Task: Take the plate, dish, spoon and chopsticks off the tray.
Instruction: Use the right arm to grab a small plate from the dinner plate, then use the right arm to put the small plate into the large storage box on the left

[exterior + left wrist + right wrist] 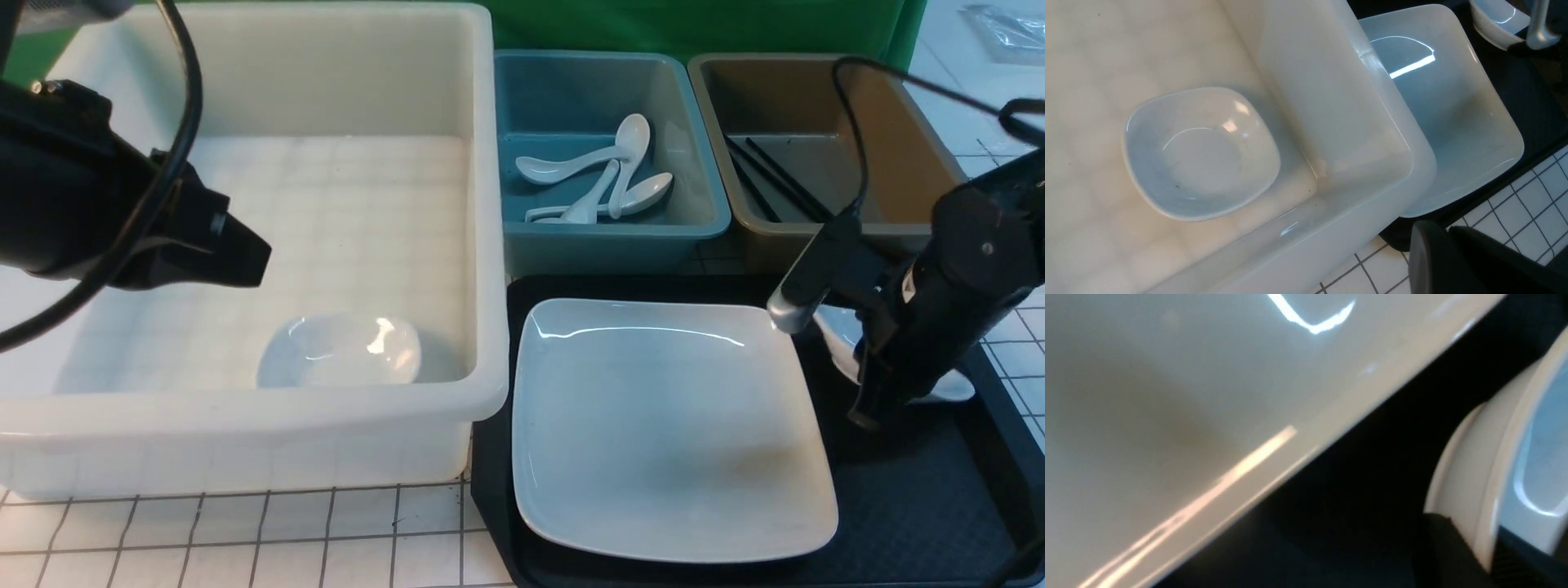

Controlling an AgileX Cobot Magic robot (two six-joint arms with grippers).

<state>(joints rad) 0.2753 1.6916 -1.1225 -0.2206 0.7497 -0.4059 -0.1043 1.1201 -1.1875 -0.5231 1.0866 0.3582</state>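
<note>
The large white square plate (669, 425) lies on the left half of the black tray (922, 506). A small white dish (951, 385) is held up over the tray's right side, mostly hidden behind my right arm. My right gripper (865, 408) holds the dish's near rim. In the right wrist view the dish wall (1470, 473) stands between the two fingers of that gripper (1484, 555), which is shut on it. My left gripper (257, 261) hangs shut and empty over the white tub (482, 245). Only the plate shows on the tray.
A second small dish (339, 351) lies inside the white tub. The blue bin (702, 220) behind the tray holds several white spoons (604, 175). The brown bin (922, 122) holds black chopsticks (775, 184). The tub's wall stands next to the tray's left edge.
</note>
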